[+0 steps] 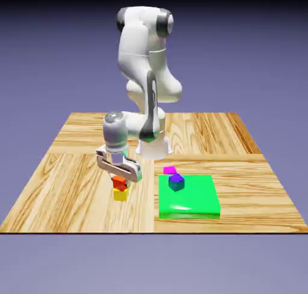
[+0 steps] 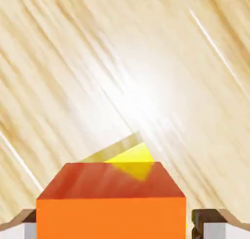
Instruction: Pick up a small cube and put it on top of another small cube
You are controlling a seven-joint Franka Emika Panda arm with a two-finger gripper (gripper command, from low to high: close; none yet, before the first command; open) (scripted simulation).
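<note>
Red cube (image 1: 120,183) stacked on yellow cube (image 1: 120,195), on bare wood of surface (image 1: 60,184), toward exterior view's left. Sits square enough on top, slightly turned against the cube beneath. Just above and around it, tool (image 1: 120,180), pointing down from white arm (image 1: 144,70). Jaws spread wide, one to each side of red cube; exterior view too small to show any gap or contact.

Seen from hand view: red cube (image 2: 111,204) large at bottom middle, corner of yellow cube (image 2: 132,162) peeking out past its far edge. Grey fingertips (image 2: 210,226) at lower left and lower right; right one apart from cube's side, with a sliver of gap showing; left one close against cube's edge, contact impossible to tell. Not clamped on anything.

Further right in exterior view: green mat (image 1: 187,198) flat on surface, well apart from the stack. Magenta cube (image 1: 169,170) at mat's far edge, blue cube (image 1: 175,182) on mat, near it.
</note>
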